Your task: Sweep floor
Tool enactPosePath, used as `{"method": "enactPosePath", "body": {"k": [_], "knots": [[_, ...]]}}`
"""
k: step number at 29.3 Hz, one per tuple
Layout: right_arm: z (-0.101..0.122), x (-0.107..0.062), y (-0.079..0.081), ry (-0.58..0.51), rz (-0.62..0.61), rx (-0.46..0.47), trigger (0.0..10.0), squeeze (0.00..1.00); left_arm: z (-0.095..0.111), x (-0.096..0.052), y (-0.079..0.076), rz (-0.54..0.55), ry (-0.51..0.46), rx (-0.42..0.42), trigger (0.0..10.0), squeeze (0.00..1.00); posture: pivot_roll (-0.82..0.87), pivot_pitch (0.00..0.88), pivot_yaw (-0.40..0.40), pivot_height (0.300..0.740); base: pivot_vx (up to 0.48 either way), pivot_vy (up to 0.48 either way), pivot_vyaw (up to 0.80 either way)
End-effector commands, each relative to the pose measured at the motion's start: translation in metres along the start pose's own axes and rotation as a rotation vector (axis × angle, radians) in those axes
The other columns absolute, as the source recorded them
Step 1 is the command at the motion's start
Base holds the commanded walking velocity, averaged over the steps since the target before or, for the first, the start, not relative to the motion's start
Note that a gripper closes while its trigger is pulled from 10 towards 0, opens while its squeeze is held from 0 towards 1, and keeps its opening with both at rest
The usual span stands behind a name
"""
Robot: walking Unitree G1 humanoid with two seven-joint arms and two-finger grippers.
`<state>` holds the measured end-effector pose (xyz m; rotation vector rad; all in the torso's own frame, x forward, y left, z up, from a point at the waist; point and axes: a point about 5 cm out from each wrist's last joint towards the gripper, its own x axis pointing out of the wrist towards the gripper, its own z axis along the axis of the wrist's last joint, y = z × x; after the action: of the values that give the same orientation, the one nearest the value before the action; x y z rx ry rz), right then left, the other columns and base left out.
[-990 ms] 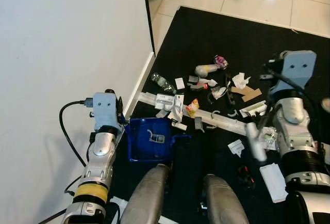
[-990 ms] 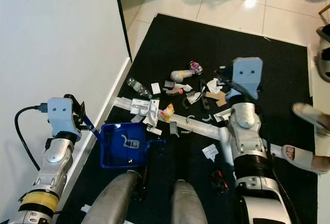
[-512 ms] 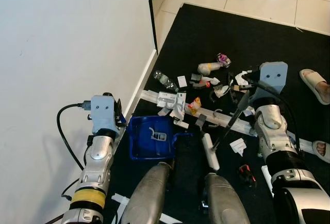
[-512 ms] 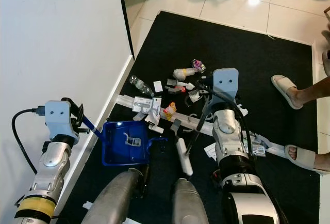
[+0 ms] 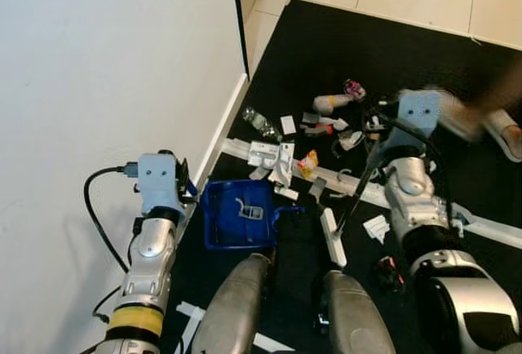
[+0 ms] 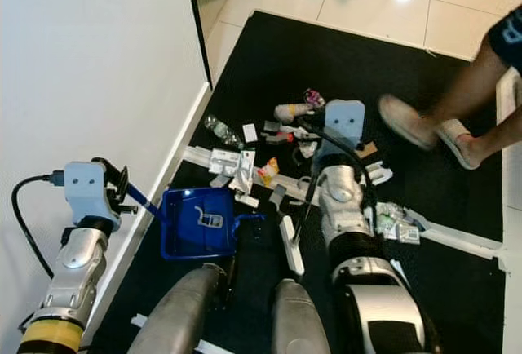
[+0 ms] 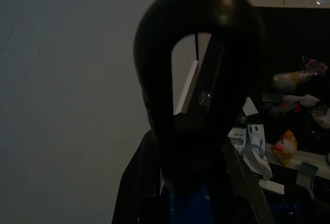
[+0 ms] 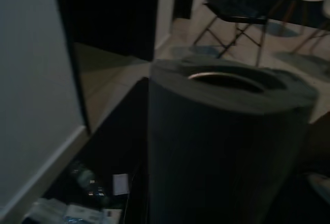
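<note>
- My left end effector grips the blue plastic dustpan, set on the black mat near the wall.
- My right end effector holds the dark-handled white brush; grip hidden.
- One scrap is in the pan; most scattered litter remains.

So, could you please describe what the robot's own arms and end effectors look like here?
Both arms are silver metal tubes with black joint rings. The left arm has a yellow band near the elbow and a black cable looping to its pale blue-grey wrist box. The right arm carries a matching box with black cables. The left end effector has long black fingers.
</note>
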<state>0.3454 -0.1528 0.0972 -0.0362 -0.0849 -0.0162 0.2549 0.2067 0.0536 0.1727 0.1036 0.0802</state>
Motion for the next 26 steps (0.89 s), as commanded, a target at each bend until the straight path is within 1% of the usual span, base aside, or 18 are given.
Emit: {"method": "enactPosePath", "body": {"k": [1,3,4,5,6,10,11,14,16,23,26], "knots": [[-0.008,-0.004,0.016,0.032,0.057,0.045,10.0,0.0,-0.019,-0.009,0.008,0.002,0.1,0.059,10.0,0.0,0.1,0.254,0.023,0.74,0.0,0.0,0.0],[-0.008,-0.004,0.018,0.03,0.062,0.05,10.0,0.0,-0.019,-0.01,0.008,0.002,0.1,0.058,10.0,0.0,0.1,0.254,0.023,0.74,0.0,0.0,0.0],[-0.005,-0.003,0.027,0.023,0.091,0.088,10.0,0.0,-0.018,-0.01,0.009,0.007,0.098,0.059,10.0,0.0,0.1,0.254,0.023,0.74,0.0,0.0,0.0],[-0.005,-0.003,0.027,0.023,0.091,0.088,10.0,0.0,-0.018,-0.01,0.009,0.007,0.098,0.059,10.0,0.0,0.1,0.254,0.023,0.74,0.0,0.0,0.0],[-0.003,-0.002,0.035,0.013,0.119,0.121,10.0,0.0,-0.017,-0.01,0.01,0.01,0.098,0.059,10.0,0.0,0.11,0.244,0.016,0.74,0.0,0.0,0.0],[0.002,-0.001,0.049,-0.009,0.169,0.178,10.0,0.0,-0.017,-0.01,0.011,0.018,0.099,0.06,10.0,0.0,0.11,0.235,0.014,0.74,0.0,0.0,0.0],[0.002,-0.001,0.049,-0.009,0.169,0.178,10.0,0.0,-0.017,-0.01,0.011,0.018,0.099,0.06,10.0,0.0,0.11,0.235,0.014,0.74,0.0,0.0,0.0],[0.013,0.002,0.059,-0.055,0.206,0.22,10.0,0.0,-0.017,-0.009,0.012,0.02,0.099,0.06,10.0,0.0,0.11,0.228,0.014,0.74,0.0,0.0,0.0],[0.018,0.002,0.062,-0.072,0.217,0.232,10.0,0.0,-0.017,-0.009,0.012,0.021,0.098,0.06,10.0,0.0,0.11,0.227,0.014,0.74,0.0,0.0,0.0],[0.036,0.005,0.074,-0.145,0.275,0.283,10.0,0.0,-0.016,-0.006,0.007,0.017,0.097,0.056,10.0,0.0,0.1,0.217,0.012,0.74,0.0,0.0,0.0],[0.048,0.006,0.082,-0.19,0.315,0.31,10.0,0.0,-0.015,-0.005,0.006,0.014,0.095,0.053,10.0,0.0,0.09,0.214,0.012,0.74,0.0,0.0,0.0]]}}
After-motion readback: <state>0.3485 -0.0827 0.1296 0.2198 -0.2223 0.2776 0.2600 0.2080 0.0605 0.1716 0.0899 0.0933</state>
